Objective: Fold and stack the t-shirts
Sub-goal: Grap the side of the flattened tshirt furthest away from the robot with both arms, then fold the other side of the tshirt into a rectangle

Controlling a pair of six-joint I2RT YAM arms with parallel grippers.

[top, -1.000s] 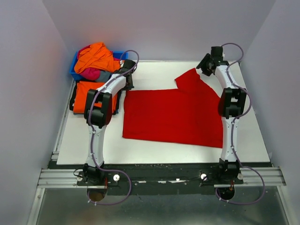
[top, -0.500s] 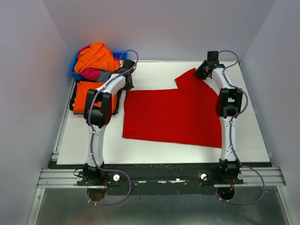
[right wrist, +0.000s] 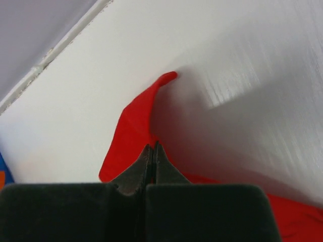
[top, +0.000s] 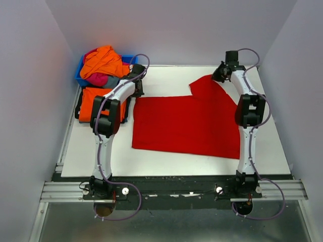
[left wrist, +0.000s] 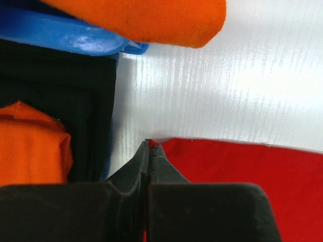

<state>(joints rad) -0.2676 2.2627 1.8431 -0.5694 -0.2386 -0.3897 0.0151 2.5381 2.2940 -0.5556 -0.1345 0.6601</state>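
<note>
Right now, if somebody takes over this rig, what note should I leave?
Left gripper: shut on the red t-shirt, at its far left corner.
Right gripper: shut on its sleeve, cloth lifted there.
The red t-shirt lies spread on the table, unfolded.
Done: a stack of folded t-shirts, orange on top, at its left.
To do: fold and stack it, then the heaped t-shirts in the blue bin.

The red cloth t-shirt (top: 186, 126) lies spread on the white table (top: 166, 75), from its middle toward the right edge (one sleeve points at the far right corner). The blue plastic bin (top: 78, 76) stands in the far left corner, with a crumpled orange shirt (top: 103, 60) heaped in it. Just before it, by the left edge, a folded orange t-shirt (top: 91, 103) lies on a folded black one (top: 78, 110).
</note>
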